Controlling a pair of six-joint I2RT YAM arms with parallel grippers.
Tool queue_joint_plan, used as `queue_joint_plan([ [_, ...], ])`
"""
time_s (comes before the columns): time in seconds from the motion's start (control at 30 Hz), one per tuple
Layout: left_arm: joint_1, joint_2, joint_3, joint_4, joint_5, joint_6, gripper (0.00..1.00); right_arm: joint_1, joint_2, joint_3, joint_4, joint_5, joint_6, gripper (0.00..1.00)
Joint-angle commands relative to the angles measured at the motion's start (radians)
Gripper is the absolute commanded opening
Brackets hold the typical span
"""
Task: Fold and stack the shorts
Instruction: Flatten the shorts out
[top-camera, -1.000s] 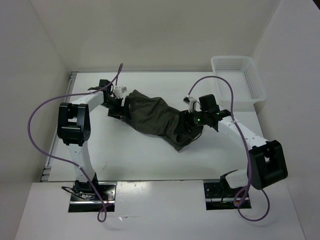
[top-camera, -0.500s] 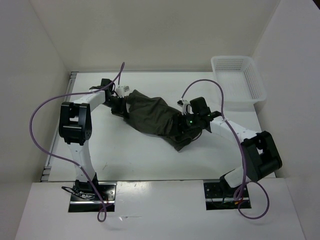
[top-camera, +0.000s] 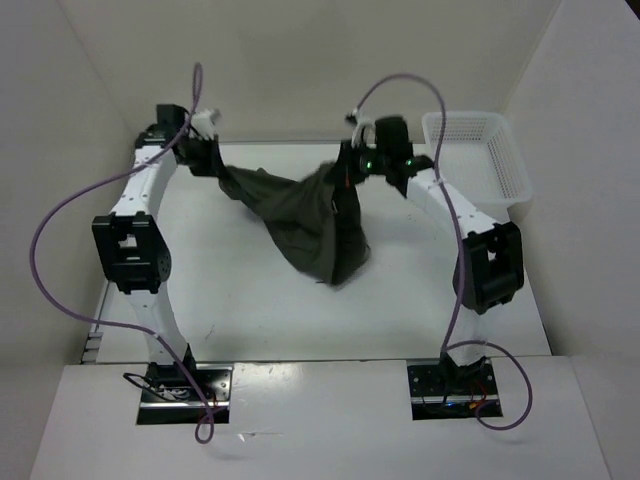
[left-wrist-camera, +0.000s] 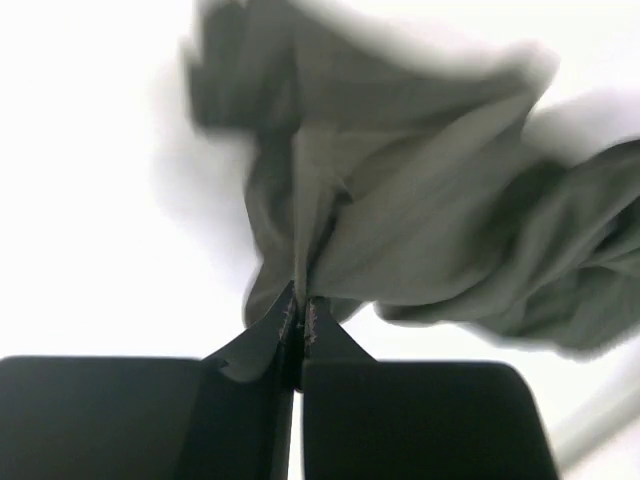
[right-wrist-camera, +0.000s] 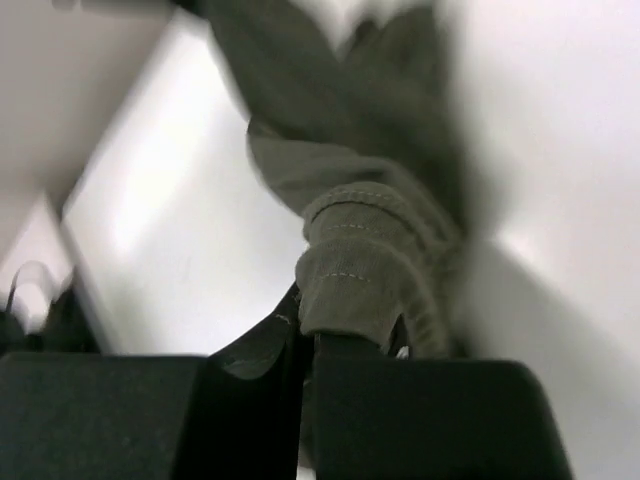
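Hanging bunched between both arms, the shorts (top-camera: 305, 215) sag over the table (top-camera: 230, 300); whether the lowest fold touches it, I cannot tell. Left gripper (left-wrist-camera: 300, 322) pinched tight on thin fabric, right gripper (right-wrist-camera: 308, 340) clamped on a thick stitched edge. Both wrist views are blurred, and the legs can't be told apart.

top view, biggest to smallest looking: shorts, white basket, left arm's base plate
1-2. shorts and white mesh basket look about alike; the shorts are lifted nearer the camera, so unranked.
3. left arm's base plate.
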Motion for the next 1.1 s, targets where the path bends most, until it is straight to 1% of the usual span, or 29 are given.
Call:
queue_joint_plan([
  [0.0,0.078,-0.084,0.260,-0.015,-0.060,0.005,0.00,-0.136,0.085,0.435,0.007,-0.064,-0.109,0.01],
  [0.03,0.092,-0.084,0.402,-0.026,-0.060,0.005,0.00,-0.152,0.146,0.530,-0.035,-0.049,-0.142,0.01],
  [0.07,0.111,-0.074,0.461,-0.040,-0.072,0.005,0.00,-0.176,0.170,0.689,-0.085,-0.038,-0.154,0.01],
  [0.13,0.112,-0.099,0.569,-0.040,-0.098,0.005,0.00,-0.186,0.182,0.793,-0.086,-0.061,-0.145,0.01],
  [0.2,0.112,-0.129,0.597,-0.040,-0.109,0.005,0.00,-0.186,0.162,0.793,-0.071,-0.105,-0.125,0.01],
  [0.3,0.112,-0.193,0.607,-0.040,-0.135,0.005,0.00,-0.186,0.105,0.747,-0.057,-0.139,-0.116,0.01],
  [0.37,0.112,-0.244,0.566,-0.050,-0.135,0.005,0.00,-0.186,0.055,0.692,-0.057,-0.150,-0.142,0.01],
  [0.4,0.112,-0.264,0.487,-0.060,-0.135,0.005,0.00,-0.186,0.036,0.666,-0.080,-0.150,-0.157,0.01],
  [0.47,0.112,-0.337,0.370,-0.060,-0.135,0.005,0.00,-0.186,-0.031,0.539,-0.101,-0.159,-0.202,0.01],
  [0.5,0.112,-0.394,0.301,-0.060,-0.135,0.005,0.00,-0.186,-0.057,0.423,-0.121,-0.173,-0.219,0.01],
  [0.53,0.112,-0.423,0.158,-0.060,-0.144,0.005,0.00,-0.186,-0.085,0.357,-0.132,-0.173,-0.263,0.01],
  [0.57,0.112,-0.451,0.085,-0.060,-0.144,0.005,0.00,-0.186,-0.143,0.289,-0.143,-0.173,-0.288,0.01],
  [0.6,0.112,-0.509,0.018,-0.060,-0.164,0.005,0.00,-0.186,-0.177,0.155,-0.162,-0.173,-0.312,0.01],
  [0.63,0.099,-0.537,-0.048,-0.060,-0.175,0.005,0.00,-0.186,-0.209,0.091,-0.176,-0.159,-0.359,0.01],
  [0.67,0.099,-0.566,-0.168,-0.060,-0.187,0.005,0.00,-0.186,-0.241,0.038,-0.193,-0.159,-0.383,0.01],
  [0.7,0.089,-0.621,-0.222,-0.060,-0.198,0.005,0.00,-0.186,-0.307,-0.062,-0.225,-0.159,-0.401,0.01],
  [0.77,0.089,-0.669,-0.319,-0.087,-0.210,0.005,0.00,-0.186,-0.367,-0.144,-0.265,-0.174,-0.458,0.01],
  [0.8,0.079,-0.705,-0.406,-0.106,-0.210,0.005,0.00,-0.186,-0.425,-0.220,-0.282,-0.185,-0.467,0.01],
  [0.83,0.079,-0.719,-0.449,-0.141,-0.210,0.005,0.00,-0.186,-0.447,-0.250,-0.323,-0.185,-0.486,0.01],
  [0.87,0.070,-0.741,-0.493,-0.153,-0.210,0.005,0.00,-0.186,-0.468,-0.277,-0.346,-0.185,-0.536,0.01],
  [0.9,0.070,-0.750,-0.579,-0.162,-0.222,0.005,0.00,-0.186,-0.499,-0.323,-0.388,-0.185,-0.562,0.01],
  [0.93,0.070,-0.750,-0.616,-0.162,-0.236,0.005,0.00,-0.186,-0.511,-0.342,-0.409,-0.176,-0.591,0.01],
  [0.97,0.070,-0.761,-0.644,-0.162,-0.260,0.005,0.00,-0.186,-0.520,-0.368,-0.429,-0.167,-0.652,0.01],
  [1.03,0.061,-0.761,-0.676,-0.181,-0.270,0.005,0.00,-0.186,-0.534,-0.388,-0.481,-0.167,-0.711,0.01],
  [1.07,0.061,-0.761,-0.687,-0.181,-0.270,0.005,0.00,-0.172,-0.548,-0.388,-0.482,-0.167,-0.737,0.01],
])
